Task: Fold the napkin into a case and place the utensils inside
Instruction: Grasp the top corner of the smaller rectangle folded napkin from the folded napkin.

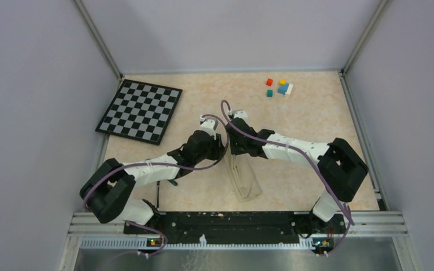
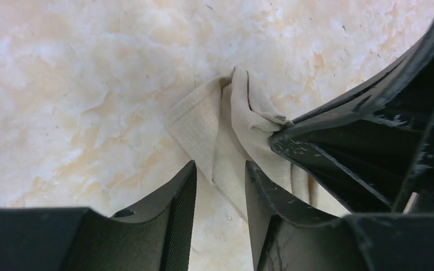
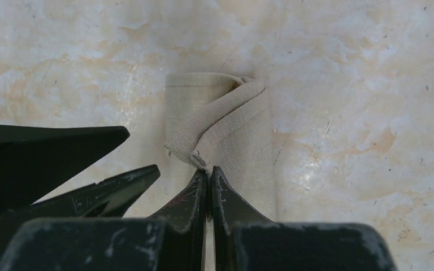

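Beige napkin [image 1: 246, 180] lies central on the table [image 1: 316, 130], a narrow strip; folding is in hand. My right gripper [image 3: 209, 172] pinches its folded corner; my left gripper [image 2: 220, 180] is just left of it, part-open. Next, I judge: clamp and crease squarely.

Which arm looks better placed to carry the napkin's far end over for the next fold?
Right, probably: the right end effector is shut on a raised corner flap of the napkin, while the left end effector is open, just short of the cloth's edge with no grip yet.
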### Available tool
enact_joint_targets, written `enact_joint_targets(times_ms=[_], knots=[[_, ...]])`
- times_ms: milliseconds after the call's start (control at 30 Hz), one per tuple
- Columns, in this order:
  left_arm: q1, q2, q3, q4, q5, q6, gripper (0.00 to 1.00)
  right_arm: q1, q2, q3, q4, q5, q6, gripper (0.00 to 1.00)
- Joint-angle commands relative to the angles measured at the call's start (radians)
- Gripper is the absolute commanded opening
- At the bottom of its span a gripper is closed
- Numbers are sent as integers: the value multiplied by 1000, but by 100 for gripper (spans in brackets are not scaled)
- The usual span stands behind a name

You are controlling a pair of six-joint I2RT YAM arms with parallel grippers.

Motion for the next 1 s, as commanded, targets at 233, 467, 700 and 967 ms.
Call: enact_joint_targets(times_ms=[233,467,700,967], knots=[[-10,77,-111,387,8,119,37,-69,-81,-64,82,-147,50,0],[-36,141,-95,422,-45,202,39,-76,-94,-65,84,-164,52,0],[-66,185,-94,458,-126,261,39,-76,-96,-61,82,-168,52,0],[-86,243,-76,477,-164,295,35,-76,-96,-69,82,-170,50,0]])
